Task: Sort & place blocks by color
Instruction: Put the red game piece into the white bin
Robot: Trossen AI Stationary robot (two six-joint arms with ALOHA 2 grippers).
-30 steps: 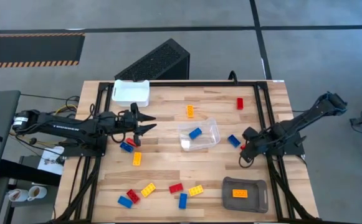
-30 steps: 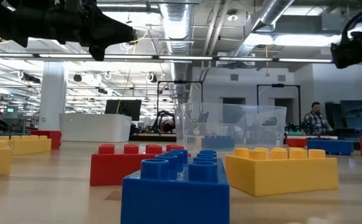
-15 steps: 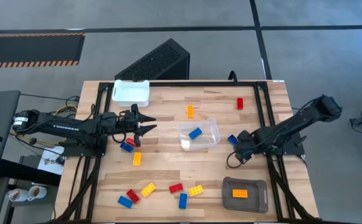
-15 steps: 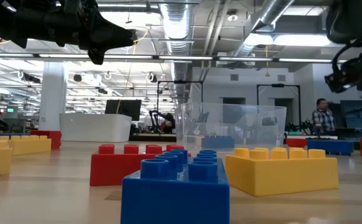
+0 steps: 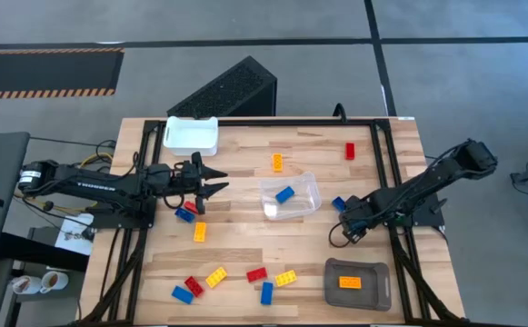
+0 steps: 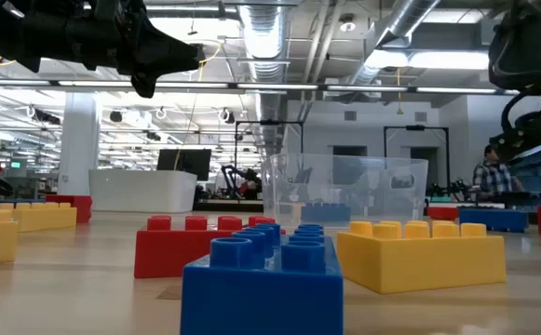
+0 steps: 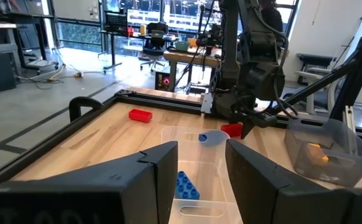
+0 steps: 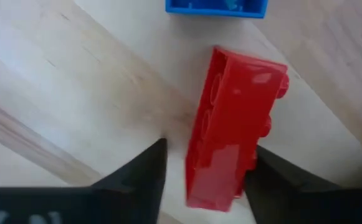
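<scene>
The right gripper (image 5: 352, 221) is down low over the table (image 5: 245, 245), just right of the clear tub (image 5: 292, 196). Its own camera shows the two dark fingers (image 8: 137, 177) spread a little, with a red brick (image 8: 233, 127) standing between them. The brick isn't pinched yet; the fingers are still closing on it. A blue brick (image 8: 216, 6) lies just beyond it on the wood; from above that blue one (image 5: 339, 204) sits right beside the gripper.

The left gripper (image 5: 211, 179) hangs above the table's left part, fingers (image 7: 159, 165) parted and holding nothing, pointing toward the clear tub, which has one blue brick (image 5: 284, 193) in it. Just under that arm lie a red and a blue brick (image 5: 184, 213) close together, and a yellow-orange one (image 5: 199, 232) a bit nearer the front.

The rest are scattered. An orange brick (image 5: 277, 162) and a red one (image 5: 350, 151) sit toward the far edge. Along the front edge are a blue (image 5: 182, 293), a red (image 5: 194, 285), a yellow (image 5: 215, 277), another red (image 5: 256, 273), another blue (image 5: 266, 292) and another yellow (image 5: 285, 278). The grey tray (image 5: 379, 272) at the front right holds one orange brick (image 5: 350, 282). A white tray (image 5: 192, 134) stands at the far left corner.
</scene>
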